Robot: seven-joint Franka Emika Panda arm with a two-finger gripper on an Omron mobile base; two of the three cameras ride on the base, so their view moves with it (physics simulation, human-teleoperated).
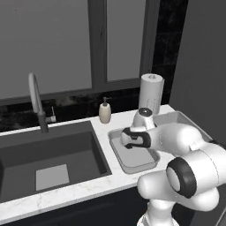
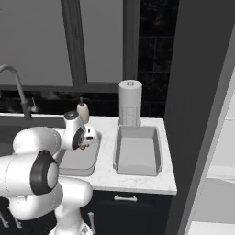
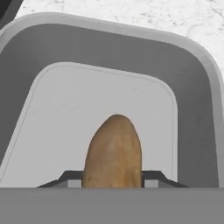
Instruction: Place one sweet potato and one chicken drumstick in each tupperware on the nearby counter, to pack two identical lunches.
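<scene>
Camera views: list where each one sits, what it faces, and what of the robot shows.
Left base view: behind the arm's left, looking down over the sink, counter and tupperware; arm at lower right.
Right base view: behind its right, over both trays and paper towel roll; arm at lower left.
Hand view: along the gripper, shut on a sweet potato above a tray.
Shared: both base views show the soap bottle.

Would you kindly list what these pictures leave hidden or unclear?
- Hand view: lower end of the sweet potato is cut off by the bottom edge, so the fingers' contact is unclear.
- Left base view: the arm covers much of the farther tupperware.
- Right base view: the nearer tupperware's left part sits behind the arm.
</scene>
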